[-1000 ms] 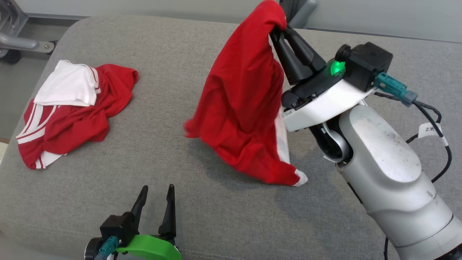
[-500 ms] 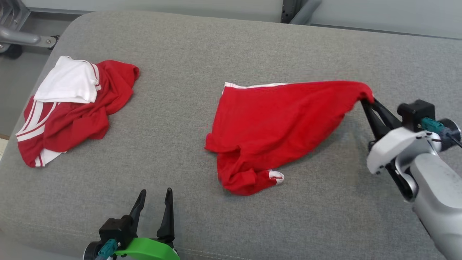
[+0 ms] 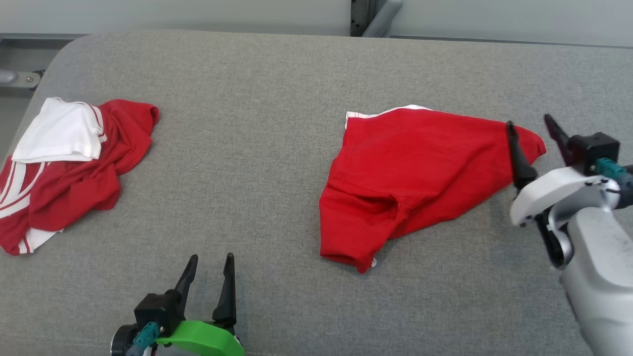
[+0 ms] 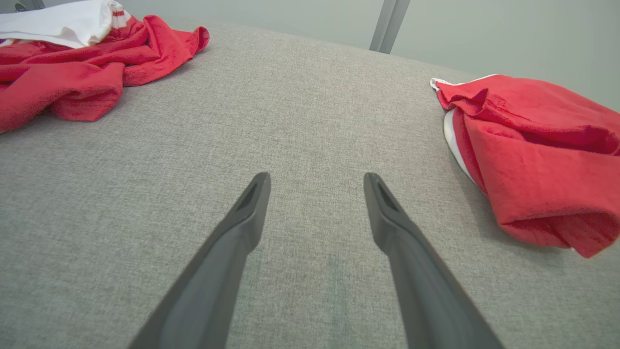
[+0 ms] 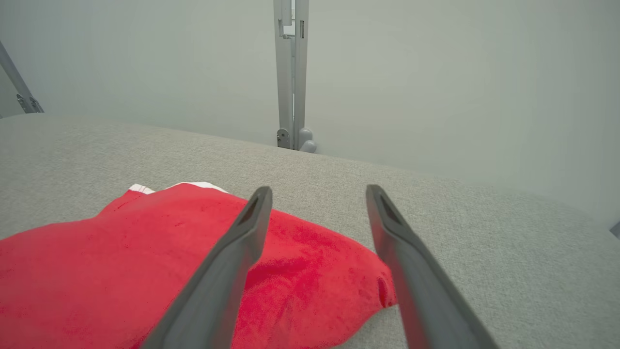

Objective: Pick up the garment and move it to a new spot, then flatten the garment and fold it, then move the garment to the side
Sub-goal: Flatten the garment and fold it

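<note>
In the head view, the garment [image 3: 415, 173] was seen lying rumpled on the grey cushion [image 3: 257, 99], well apart from the clothes pile [image 3: 74, 173], on the side toward the right gripper [image 3: 528, 121]. Its long axis was judged to run away from the pile, ending in a pointed corner just by that gripper, whose fingers were spread with nothing held. The left gripper [image 3: 211, 256], likewise spread and empty, was placed between pile and garment, nearer the robot. In the left wrist view, pile and garment were found on opposite sides of the open fingers, neither touched. In the right wrist view, the corner farthest from the pile was seen directly beyond the parted fingers, apparently ungripped; the right arm was judged the nearer for flattening
</note>
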